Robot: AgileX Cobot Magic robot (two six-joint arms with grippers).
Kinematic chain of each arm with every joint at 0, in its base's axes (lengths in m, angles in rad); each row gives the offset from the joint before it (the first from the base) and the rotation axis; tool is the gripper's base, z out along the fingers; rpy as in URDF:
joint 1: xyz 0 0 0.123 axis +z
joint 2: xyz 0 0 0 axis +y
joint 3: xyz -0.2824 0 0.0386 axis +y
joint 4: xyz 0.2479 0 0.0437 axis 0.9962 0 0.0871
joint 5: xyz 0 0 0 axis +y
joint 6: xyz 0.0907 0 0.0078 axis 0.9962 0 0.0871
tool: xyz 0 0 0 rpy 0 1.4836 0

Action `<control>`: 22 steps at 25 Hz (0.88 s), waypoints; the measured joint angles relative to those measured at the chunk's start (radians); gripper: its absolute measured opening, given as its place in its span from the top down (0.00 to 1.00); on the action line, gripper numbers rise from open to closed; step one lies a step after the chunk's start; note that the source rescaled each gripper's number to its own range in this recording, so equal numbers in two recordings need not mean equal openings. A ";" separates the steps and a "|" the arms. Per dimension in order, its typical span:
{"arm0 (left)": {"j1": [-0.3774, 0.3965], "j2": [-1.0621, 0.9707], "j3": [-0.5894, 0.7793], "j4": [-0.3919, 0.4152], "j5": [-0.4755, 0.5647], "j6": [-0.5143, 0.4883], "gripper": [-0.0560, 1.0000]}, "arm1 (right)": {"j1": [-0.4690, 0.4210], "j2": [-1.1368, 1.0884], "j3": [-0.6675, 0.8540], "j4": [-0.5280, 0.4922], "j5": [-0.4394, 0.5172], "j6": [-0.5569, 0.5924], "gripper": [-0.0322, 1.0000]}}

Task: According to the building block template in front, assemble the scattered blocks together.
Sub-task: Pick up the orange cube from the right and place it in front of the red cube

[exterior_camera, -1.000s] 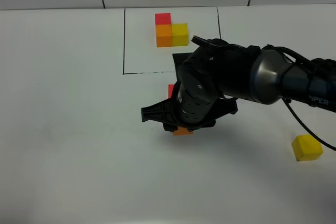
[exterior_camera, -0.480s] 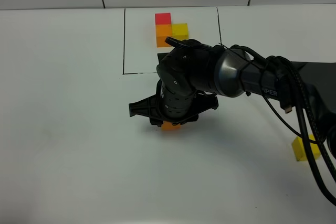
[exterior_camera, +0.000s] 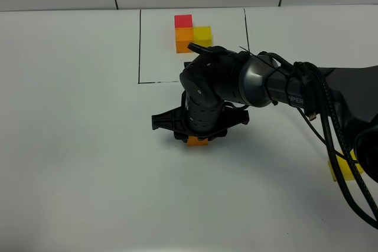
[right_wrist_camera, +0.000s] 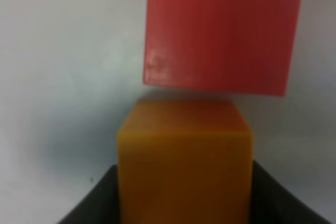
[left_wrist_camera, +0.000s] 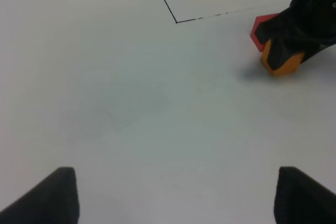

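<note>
The right fingers pinch the orange block on the desk, just by the red block (maybe touching, hard to tell). The left fingers are spread wide, well away from both blocks.

The high camera looks down from the front over the table, template at the far side. The left wrist camera, raised and well back, faces the orange block and red block. The right wrist camera sees the same two from very close, blurred.
</note>
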 joint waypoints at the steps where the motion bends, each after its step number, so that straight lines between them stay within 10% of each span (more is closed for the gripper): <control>1: 0.000 0.000 0.000 0.000 0.000 0.000 0.18 | 0.000 0.002 -0.001 -0.001 0.000 0.000 0.96; 22: 0.000 0.000 0.000 0.000 0.000 0.000 0.18 | -0.026 0.026 -0.010 -0.013 -0.014 0.010 0.96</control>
